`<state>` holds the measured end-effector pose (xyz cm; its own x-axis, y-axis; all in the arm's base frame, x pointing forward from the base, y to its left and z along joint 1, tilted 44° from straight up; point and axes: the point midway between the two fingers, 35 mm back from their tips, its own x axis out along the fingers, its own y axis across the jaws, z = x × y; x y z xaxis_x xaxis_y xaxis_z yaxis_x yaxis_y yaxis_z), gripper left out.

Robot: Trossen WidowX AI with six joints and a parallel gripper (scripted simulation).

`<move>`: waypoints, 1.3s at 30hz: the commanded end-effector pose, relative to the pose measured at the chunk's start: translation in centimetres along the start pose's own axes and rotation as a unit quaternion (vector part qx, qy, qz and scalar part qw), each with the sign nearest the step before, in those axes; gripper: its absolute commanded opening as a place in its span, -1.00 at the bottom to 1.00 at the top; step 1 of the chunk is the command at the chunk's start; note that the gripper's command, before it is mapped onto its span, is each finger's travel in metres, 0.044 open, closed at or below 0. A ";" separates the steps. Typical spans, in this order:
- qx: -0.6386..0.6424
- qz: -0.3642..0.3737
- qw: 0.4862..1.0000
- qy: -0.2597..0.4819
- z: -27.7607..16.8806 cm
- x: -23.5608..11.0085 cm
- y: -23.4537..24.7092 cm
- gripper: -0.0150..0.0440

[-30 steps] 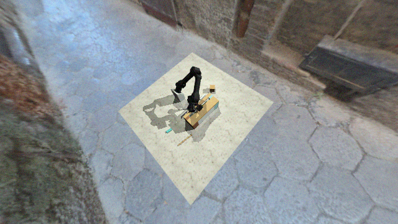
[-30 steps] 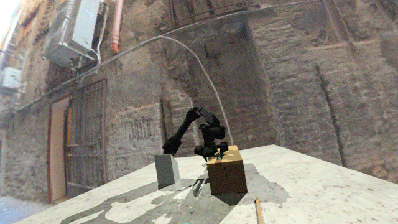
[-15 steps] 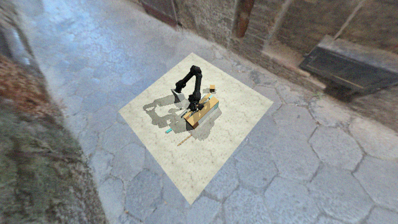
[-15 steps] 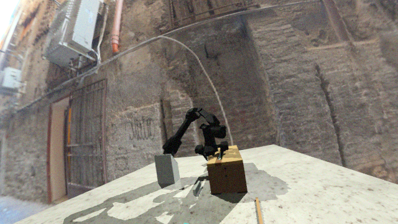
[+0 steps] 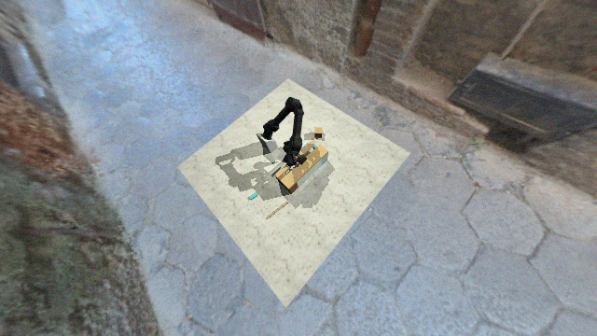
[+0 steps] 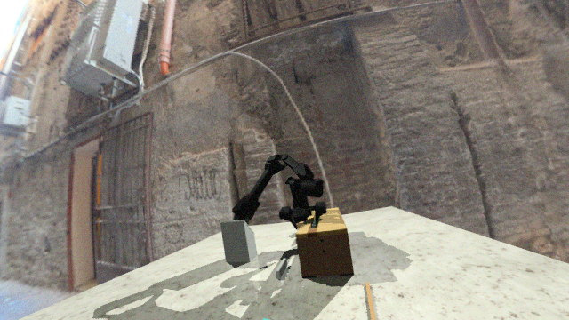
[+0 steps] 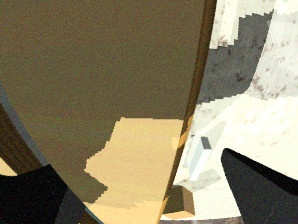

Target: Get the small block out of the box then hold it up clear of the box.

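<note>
The wooden box (image 5: 304,169) (image 6: 324,255) (image 7: 100,75) stands upright on the table (image 5: 289,261) (image 6: 444,253). Its long clear side faces the lower right in the top view, with a teal patch (image 5: 324,159) near its far end. I cannot make out the small block or the shelf in any view. My gripper (image 7: 165,152) is open and empty, low over the box top near its near end. In the wrist view the fingers stand apart across the box top, one at its left edge and one past its right edge.
A small wooden cube-like piece (image 5: 318,131) stands beyond the box. A teal piece (image 5: 253,196) and a thin wooden stick (image 5: 277,210) (image 6: 370,301) lie on the near side. A grey bar (image 6: 281,268) lies beside the box. A grey upright block (image 6: 237,244) stands at the arm's base.
</note>
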<state>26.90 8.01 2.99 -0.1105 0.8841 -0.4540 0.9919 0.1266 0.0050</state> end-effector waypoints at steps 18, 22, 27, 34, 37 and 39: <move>0.001 0.000 1.000 0.001 -0.6 0.2 0.0 0.86; 0.001 0.000 1.000 0.001 -1.0 0.4 0.0 0.86; 0.001 0.000 1.000 0.001 -1.4 0.5 0.0 0.86; 0.001 0.000 1.000 0.001 -1.9 0.7 0.0 0.86; 0.001 0.000 1.000 0.001 -1.4 0.5 0.0 0.86; 0.001 0.000 1.000 0.001 -1.1 0.4 0.0 0.86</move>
<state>26.76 9.17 4.12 -0.1109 0.8844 -0.4534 0.9919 0.1268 0.0047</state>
